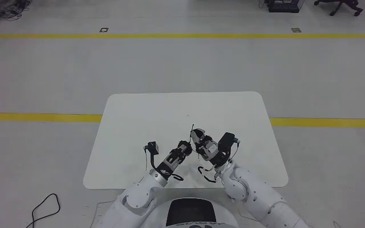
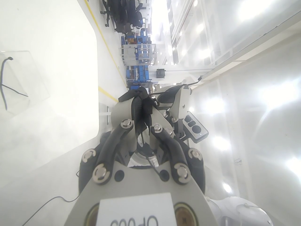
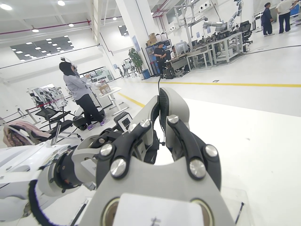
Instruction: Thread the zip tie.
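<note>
Zip tie [image 3: 159, 84] sits pinched upright in right gripper [image 3: 160, 98], jaws fully closed on it, tip poking up over table [image 1: 142, 114]. Left gripper [image 2: 140, 96] is just beside, jaws closed too; can't tell what's btwn them. No closed loop visible, so threading prob. not done. Count: 2 grippers, 1 tie held, approx. 2 spares [image 2: 2, 90] in clear tray [image 2: 35, 76].

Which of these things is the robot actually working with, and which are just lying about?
In use: zip tie, right pincer, left pincer.
Lying about: clear tray, spare ties in it, white table.
</note>
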Available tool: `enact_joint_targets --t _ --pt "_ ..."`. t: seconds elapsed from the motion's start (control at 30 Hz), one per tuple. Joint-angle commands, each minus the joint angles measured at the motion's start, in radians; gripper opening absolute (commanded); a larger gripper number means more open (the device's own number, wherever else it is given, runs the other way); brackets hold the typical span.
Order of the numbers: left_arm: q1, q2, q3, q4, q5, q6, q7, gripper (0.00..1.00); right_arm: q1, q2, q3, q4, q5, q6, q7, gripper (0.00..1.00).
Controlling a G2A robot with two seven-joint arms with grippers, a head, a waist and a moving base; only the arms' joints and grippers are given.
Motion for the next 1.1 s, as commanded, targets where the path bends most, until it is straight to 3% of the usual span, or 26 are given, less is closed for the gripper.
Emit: enact_joint_targets --t 0.0,1.07 --pt "0.000 0.000 0.000 -0.001 0.000 0.000 0.000 0.00 0.001 0.001 -0.002 0.001 0.002 0.000 0.001 0.00" --pt "0.002 -0.002 -0.006 -0.001 -0.003 0.000 -0.005 0.00 0.016 0.012 -0.028 0.018 0.029 0.000 0.003 0.00"
